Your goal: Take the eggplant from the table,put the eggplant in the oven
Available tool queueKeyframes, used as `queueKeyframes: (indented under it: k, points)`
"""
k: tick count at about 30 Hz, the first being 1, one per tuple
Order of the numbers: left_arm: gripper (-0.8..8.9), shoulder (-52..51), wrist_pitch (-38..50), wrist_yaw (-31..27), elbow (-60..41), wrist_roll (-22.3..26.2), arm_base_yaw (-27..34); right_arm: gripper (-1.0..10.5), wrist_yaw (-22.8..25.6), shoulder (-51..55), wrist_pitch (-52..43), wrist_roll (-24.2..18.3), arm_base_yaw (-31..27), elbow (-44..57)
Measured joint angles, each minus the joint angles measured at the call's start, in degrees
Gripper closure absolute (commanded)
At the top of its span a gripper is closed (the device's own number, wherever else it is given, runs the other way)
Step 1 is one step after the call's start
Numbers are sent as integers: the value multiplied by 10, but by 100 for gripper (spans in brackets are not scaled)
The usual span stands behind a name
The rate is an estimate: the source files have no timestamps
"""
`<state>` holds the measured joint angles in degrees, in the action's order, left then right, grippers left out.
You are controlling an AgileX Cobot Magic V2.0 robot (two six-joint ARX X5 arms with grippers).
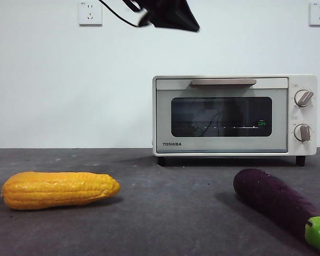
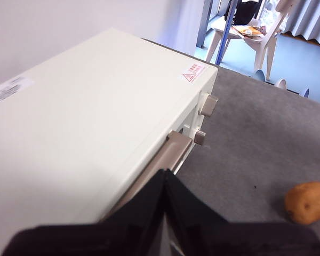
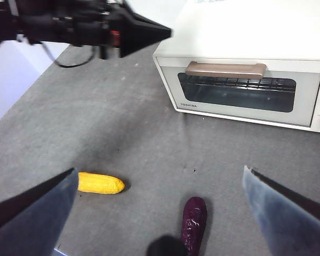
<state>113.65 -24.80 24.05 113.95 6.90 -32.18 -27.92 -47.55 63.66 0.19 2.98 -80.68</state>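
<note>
While the oven [image 1: 234, 114] sits shut at the back of the desk [image 1: 149, 213], its taupe handle [image 1: 223, 82] flat against the top of the glass door, the eggplant [image 1: 277, 202] lies in front of it and off toward the knob side, well apart from it, green stem cap [image 1: 319, 233] pointing away from the oven. The right gripper [image 3: 160, 213] hangs high above it, jaws spread wide, the purple body showing between them in the right wrist view. The left gripper [image 2: 165, 184] is up over the oven's top, just by the handle, jaws pressed together into a single black wedge; it shows as the dark tip high in the front view. A yellow corn cob [image 1: 58, 189] rests well off to the other side, and the left wrist view catches one end of the eggplant too.

My read: this is a light toy with a smooth skin that could slip, so a grip across the thick middle of the purple body looks safest, not the tapering stem end. The door needs opening first.
</note>
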Motion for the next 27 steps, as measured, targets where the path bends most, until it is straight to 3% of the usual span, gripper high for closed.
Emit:
queueKeyframes:
  k: [13, 27]
  points:
    - [819, 82, 12, -72, 23, 65, -20, 380, 0, 0, 0, 0, 0, 0]
    - [819, 109, 46, -87, 23, 84, -22, 380, 0, -3, 0, 0, 0, 0]
